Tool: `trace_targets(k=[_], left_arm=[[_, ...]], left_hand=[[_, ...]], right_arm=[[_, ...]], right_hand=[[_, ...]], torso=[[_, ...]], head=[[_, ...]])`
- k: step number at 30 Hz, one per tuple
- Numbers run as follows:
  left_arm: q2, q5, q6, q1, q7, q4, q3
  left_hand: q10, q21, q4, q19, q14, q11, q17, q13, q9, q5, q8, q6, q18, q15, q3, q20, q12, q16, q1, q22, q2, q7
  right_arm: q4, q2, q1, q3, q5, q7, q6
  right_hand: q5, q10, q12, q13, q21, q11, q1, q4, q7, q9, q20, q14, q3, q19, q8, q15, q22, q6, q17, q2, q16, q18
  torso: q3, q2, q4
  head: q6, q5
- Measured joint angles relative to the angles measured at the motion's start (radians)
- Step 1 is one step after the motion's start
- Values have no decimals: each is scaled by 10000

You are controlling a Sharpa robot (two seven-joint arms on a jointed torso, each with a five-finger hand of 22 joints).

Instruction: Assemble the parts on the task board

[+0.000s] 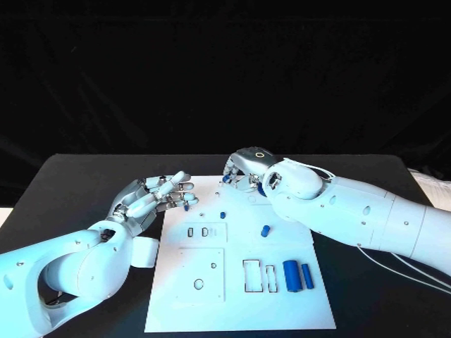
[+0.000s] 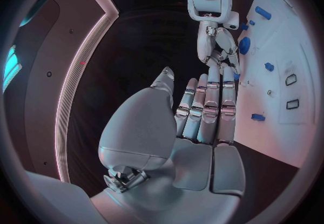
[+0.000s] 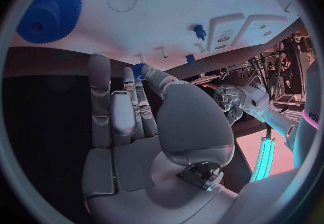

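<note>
A small blue toothed part (image 3: 140,68) is pinched at the fingertips of the right hand (image 1: 252,171), over the far edge of the task board (image 1: 287,310) (a larger blue gear (image 3: 48,9) lies flat on the board beyond those fingertips). The left hand (image 1: 152,198) is held half-curled with nothing seen in it, over the board's far-left corner. The part is judged light, rigid and slippery, best taken by its toothed rim.
</note>
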Motion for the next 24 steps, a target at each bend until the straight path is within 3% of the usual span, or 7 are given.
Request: trace_targets(k=[6,24], left_arm=[[2,0,7,0,-16,-4,0],[33,1,23,0,-36,-31,1]], left_hand=[[0,0,0,0,0,0,-1,0,-8,0,0,0,0,0,0,0,0,0,0,0,0,0],[0,1,0,0,0,0,13,1,-7,1,0,0,-1,0,0,0,0,0,0,2,0,0]], right_arm=[[-138,146,3,-28,-42,-57,-41],[-329,368,5,-71,-87,-132,173]], right_hand=[[-2,0,0,-1,7,0,0,28,3,-7,0,0,-28,0,5,0,11,-4,-1,0,0,0],[-20,-1,0,-3,148,1,0,86,25,-9,0,0,-30,0,11,1,123,-32,-43,0,0,0]], torso=[[-16,46,52],[-31,89,78]], head=[[-44,-37],[-129,-54]])
